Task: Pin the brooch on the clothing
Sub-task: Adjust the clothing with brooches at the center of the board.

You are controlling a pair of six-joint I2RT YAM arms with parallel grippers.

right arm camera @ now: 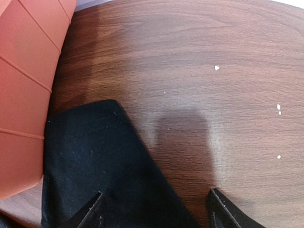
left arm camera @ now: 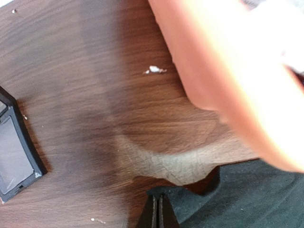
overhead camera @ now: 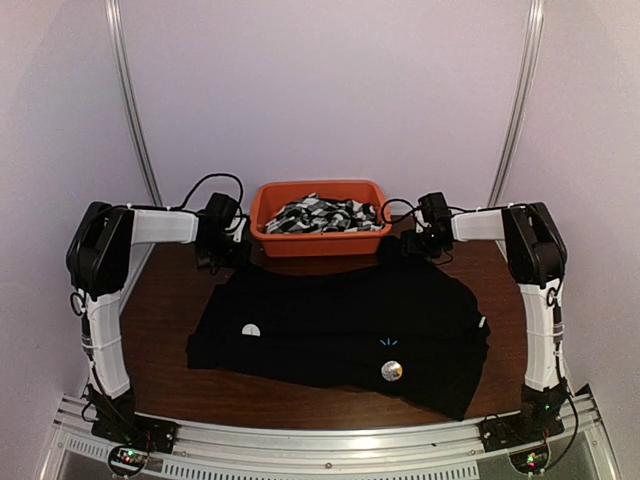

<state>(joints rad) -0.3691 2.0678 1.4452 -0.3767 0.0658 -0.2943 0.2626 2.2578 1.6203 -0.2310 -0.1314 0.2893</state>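
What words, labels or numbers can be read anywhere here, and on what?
No word or number can be read in any view.
Shirt: a light-blue starburst mark, no letters.
White tag at its edge: too small to read.
Orange bin: no lettering visible.

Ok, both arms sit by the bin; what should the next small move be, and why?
Probably close the right pincer, which is open, on the black shirt's corner: it lies between that pincer's fingers, by the orange bin.
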